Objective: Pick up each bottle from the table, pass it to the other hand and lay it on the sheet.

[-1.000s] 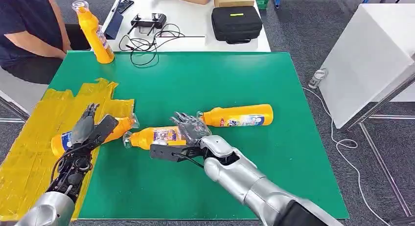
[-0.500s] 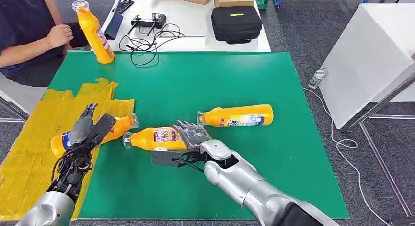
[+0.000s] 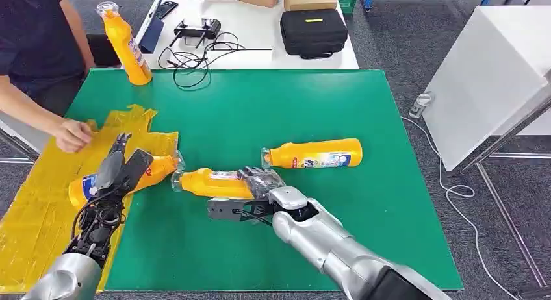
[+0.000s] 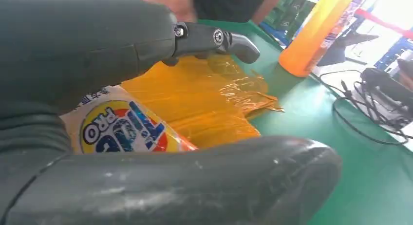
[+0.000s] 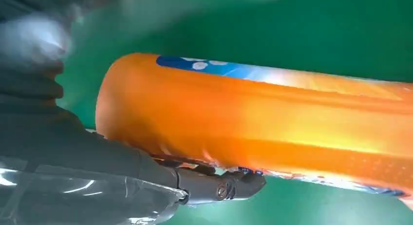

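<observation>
An orange bottle [image 3: 211,183] lies on the green table [image 3: 260,105], neck toward the yellow sheet [image 3: 39,202]. My right hand [image 3: 261,185] is open at its base, and the fingers lie beside its body [image 5: 268,118] in the right wrist view. Another orange bottle [image 3: 156,170] lies across the sheet's edge. My left hand [image 3: 120,169] hovers over it with straight fingers, the label [image 4: 122,132] between fingers and thumb. A third bottle [image 3: 315,154] lies just beyond my right hand. A fourth bottle [image 3: 127,43] stands upright at the table's far left corner.
A person's hand [image 3: 71,134] is in the air over the sheet close to my left hand. Behind the green table, a white table [image 3: 260,37] carries cables, a controller and a black case [image 3: 314,30]. A white cabinet [image 3: 487,79] stands to the right.
My right hand has come down on the middle bottle and turned it, so its neck sits slightly farther away. The person's hand has reached out over the sheet. My left hand has barely moved.
</observation>
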Tool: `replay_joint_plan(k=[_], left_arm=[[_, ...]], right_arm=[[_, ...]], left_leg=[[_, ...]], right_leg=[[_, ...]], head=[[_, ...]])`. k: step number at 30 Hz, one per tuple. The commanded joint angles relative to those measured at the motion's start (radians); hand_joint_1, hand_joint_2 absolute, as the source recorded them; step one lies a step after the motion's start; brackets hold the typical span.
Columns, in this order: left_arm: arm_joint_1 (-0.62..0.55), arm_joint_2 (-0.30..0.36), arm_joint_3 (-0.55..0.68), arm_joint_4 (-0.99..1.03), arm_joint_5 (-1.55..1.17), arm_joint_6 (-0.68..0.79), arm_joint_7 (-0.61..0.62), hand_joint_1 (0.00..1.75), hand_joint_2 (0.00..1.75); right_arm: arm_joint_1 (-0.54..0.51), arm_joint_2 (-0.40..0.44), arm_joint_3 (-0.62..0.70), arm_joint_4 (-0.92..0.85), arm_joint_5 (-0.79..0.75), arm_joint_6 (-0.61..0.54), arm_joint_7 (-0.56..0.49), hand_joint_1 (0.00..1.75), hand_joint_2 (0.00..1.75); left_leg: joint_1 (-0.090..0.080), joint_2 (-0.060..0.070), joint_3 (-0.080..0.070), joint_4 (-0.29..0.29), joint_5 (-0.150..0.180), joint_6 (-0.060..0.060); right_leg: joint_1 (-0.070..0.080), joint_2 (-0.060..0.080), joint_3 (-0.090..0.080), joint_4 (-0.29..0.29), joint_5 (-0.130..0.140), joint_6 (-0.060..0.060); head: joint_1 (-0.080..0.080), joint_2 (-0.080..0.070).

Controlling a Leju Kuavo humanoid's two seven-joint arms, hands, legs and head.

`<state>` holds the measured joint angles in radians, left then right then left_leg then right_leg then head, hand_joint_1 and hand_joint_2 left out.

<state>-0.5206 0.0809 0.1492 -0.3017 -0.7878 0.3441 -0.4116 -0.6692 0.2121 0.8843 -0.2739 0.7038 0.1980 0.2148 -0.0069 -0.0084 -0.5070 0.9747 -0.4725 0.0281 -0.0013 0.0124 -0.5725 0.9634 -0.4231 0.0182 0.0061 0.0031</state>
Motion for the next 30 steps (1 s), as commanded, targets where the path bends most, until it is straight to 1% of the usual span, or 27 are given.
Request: replay_joint_plan(k=[1, 2, 3, 4, 5, 6, 8, 13, 15, 16, 18, 19, 21, 24, 26, 27, 29, 30], left_arm=[[-0.073, -0.026, 0.010, 0.032, 0.018, -0.016, 0.006, 0.00, 0.00], [-0.076, -0.027, 0.009, 0.033, 0.017, -0.017, 0.005, 0.00, 0.00], [-0.079, -0.027, 0.010, 0.033, 0.021, -0.017, 0.005, 0.00, 0.00], [-0.081, -0.028, 0.010, 0.033, 0.022, -0.019, 0.002, 0.00, 0.00], [-0.083, -0.028, 0.010, 0.034, 0.024, -0.021, 0.001, 0.00, 0.00], [-0.086, -0.028, 0.013, 0.034, 0.027, -0.027, 0.002, 0.00, 0.00], [-0.090, -0.027, 0.015, 0.036, 0.031, -0.033, 0.001, 0.00, 0.00], [-0.091, -0.025, 0.016, 0.036, 0.032, -0.035, 0.001, 0.00, 0.00], [-0.091, -0.025, 0.016, 0.036, 0.032, -0.035, 0.001, 0.00, 0.00], [-0.092, -0.025, 0.019, 0.037, 0.036, -0.037, -0.001, 0.00, 0.00], [-0.097, -0.024, 0.034, 0.038, 0.057, -0.050, -0.008, 0.00, 0.00], [-0.102, -0.024, 0.044, 0.037, 0.071, -0.060, -0.013, 0.00, 0.00], [-0.112, -0.029, 0.081, 0.031, 0.123, -0.103, -0.039, 0.00, 0.00], [-0.123, -0.034, 0.156, 0.013, 0.241, -0.195, -0.087, 0.00, 0.00], [-0.123, -0.037, 0.224, -0.016, 0.382, -0.339, -0.125, 0.00, 0.00], [-0.117, -0.035, 0.232, -0.032, 0.420, -0.382, -0.120, 0.00, 1.75], [-0.085, -0.046, 0.269, -0.091, 0.566, -0.551, -0.144, 0.00, 1.75], [-0.059, -0.054, 0.268, -0.129, 0.622, -0.609, -0.134, 0.00, 1.75]], right_arm=[[0.039, -0.031, -0.040, 0.085, -0.009, 0.067, 0.032, 1.24, 1.75], [0.037, -0.031, -0.040, 0.086, -0.008, 0.071, 0.032, 1.62, 1.75], [0.036, -0.031, -0.043, 0.086, -0.010, 0.073, 0.029, 1.75, 1.75], [0.035, -0.032, -0.048, 0.086, -0.014, 0.078, 0.026, 1.75, 1.75], [0.034, -0.033, -0.049, 0.085, -0.015, 0.079, 0.025, 1.75, 1.75], [0.034, -0.034, -0.050, 0.084, -0.015, 0.078, 0.023, 1.75, 1.75], [0.035, -0.034, -0.051, 0.083, -0.016, 0.079, 0.020, 1.75, 1.75], [0.035, -0.033, -0.051, 0.083, -0.016, 0.079, 0.020, 1.75, 1.75], [0.035, -0.033, -0.051, 0.083, -0.016, 0.079, 0.020, 1.75, 1.75], [0.035, -0.033, -0.053, 0.083, -0.017, 0.078, 0.020, 1.75, 1.75], [0.036, -0.031, -0.052, 0.083, -0.014, 0.076, 0.018, 1.75, 1.75], [0.035, -0.031, -0.054, 0.084, -0.015, 0.076, 0.019, 1.75, 1.75], [0.034, -0.030, -0.084, 0.080, -0.038, 0.053, 0.012, 1.75, 1.75], [0.008, -0.031, -0.152, 0.069, -0.089, -0.008, -0.047, 1.75, 1.75], [-0.032, -0.028, -0.244, 0.045, -0.162, -0.090, -0.153, 1.75, 1.75], [-0.052, -0.028, -0.274, 0.036, -0.186, -0.108, -0.188, 1.75, 1.75], [-0.072, -0.037, -0.363, -0.023, -0.263, -0.177, -0.340, 1.75, 1.75], [-0.074, -0.044, -0.380, -0.047, -0.276, -0.182, -0.368, 1.75, 1.75]], left_leg=[[0.002, -0.005, 0.001, 0.000, 0.001, -0.001], [0.002, -0.006, 0.001, 0.000, 0.001, -0.002], [0.002, -0.005, 0.001, 0.000, 0.000, -0.001], [0.003, -0.006, 0.001, 0.001, 0.000, -0.002], [0.001, -0.002, 0.003, 0.000, 0.000, -0.001], [0.003, -0.005, 0.003, 0.000, 0.000, -0.002], [0.001, -0.004, 0.003, 0.000, 0.001, -0.001], [0.003, -0.005, 0.003, 0.000, 0.000, -0.002], [0.002, -0.003, 0.004, 0.000, 0.000, -0.001], [0.003, -0.005, 0.004, 0.000, 0.000, -0.002], [0.002, -0.003, 0.004, 0.000, 0.000, -0.001], [0.002, -0.004, 0.004, 0.000, 0.000, -0.002], [0.001, -0.002, 0.004, 0.000, 0.000, -0.001], [0.002, -0.004, 0.003, 0.001, 0.000, -0.002], [0.001, -0.002, 0.002, 0.001, 0.000, -0.001], [0.002, -0.002, 0.001, 0.002, 0.000, -0.002], [0.002, 0.000, -0.001, 0.004, 0.000, -0.002], [0.001, 0.001, -0.002, 0.003, 0.000, -0.001]], right_leg=[[0.001, -0.006, 0.003, -0.001, 0.000, 0.000], [0.002, -0.008, 0.004, -0.002, -0.001, 0.000], [0.002, -0.006, 0.004, -0.002, 0.000, 0.000], [0.003, -0.008, 0.005, -0.002, -0.001, 0.001], [0.001, -0.003, 0.005, -0.001, -0.001, 0.000], [0.003, -0.007, 0.006, -0.002, -0.001, 0.000], [0.001, -0.005, 0.005, -0.001, 0.000, 0.000], [0.003, -0.007, 0.006, -0.002, 0.000, 0.001], [0.002, -0.005, 0.006, -0.002, -0.001, 0.000], [0.002, -0.006, 0.007, -0.002, -0.001, 0.001], [0.002, -0.004, 0.006, -0.001, -0.001, 0.000], [0.002, -0.006, 0.007, -0.002, -0.001, 0.000], [0.001, -0.003, 0.006, -0.001, 0.000, 0.000], [0.002, -0.006, 0.006, -0.001, 0.000, 0.000], [0.001, -0.003, 0.004, 0.000, 0.000, 0.000], [0.002, -0.004, 0.003, 0.001, 0.000, 0.000], [0.002, -0.002, 0.001, 0.002, 0.001, 0.000], [0.001, -0.001, 0.000, 0.002, 0.001, 0.000]], head=[[0.000, 0.000], [-0.001, 0.000], [-0.001, 0.000], [0.002, 0.000], [-0.003, 0.000], [-0.003, 0.000], [-0.004, 0.000], [-0.004, 0.000], [-0.004, 0.000], [-0.004, 0.000], [-0.004, 0.000], [-0.004, 0.000], [-0.004, 0.000], [-0.004, 0.000], [-0.004, 0.000], [-0.004, 0.000], [-0.004, 0.000], [-0.003, 0.000]])
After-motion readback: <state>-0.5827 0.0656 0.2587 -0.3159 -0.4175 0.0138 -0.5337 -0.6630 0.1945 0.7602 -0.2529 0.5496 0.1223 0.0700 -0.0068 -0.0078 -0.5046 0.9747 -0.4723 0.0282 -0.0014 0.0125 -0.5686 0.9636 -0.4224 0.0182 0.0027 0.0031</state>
